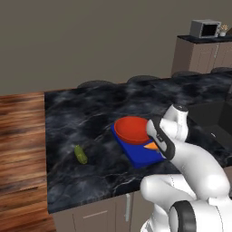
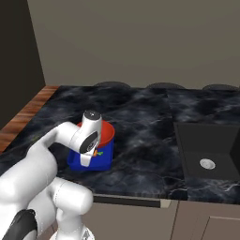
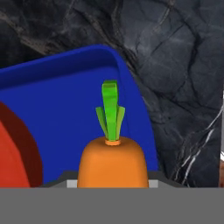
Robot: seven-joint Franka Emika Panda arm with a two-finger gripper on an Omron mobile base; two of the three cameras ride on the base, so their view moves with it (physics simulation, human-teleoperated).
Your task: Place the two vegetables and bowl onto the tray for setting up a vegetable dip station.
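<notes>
Pickle (image 1: 81, 154) lies alone on the dark counter (image 1: 81, 118) at my left, red bowl (image 1: 131, 129) sits on the blue tray (image 1: 138, 154), and my gripper (image 3: 112, 186) grasps the carrot (image 3: 112, 162) over the tray's near end

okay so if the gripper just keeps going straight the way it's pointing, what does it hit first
Probably the floor of the flat bright blue tray: the gripper, closed on the orange carrot piece, points down at it.
</notes>
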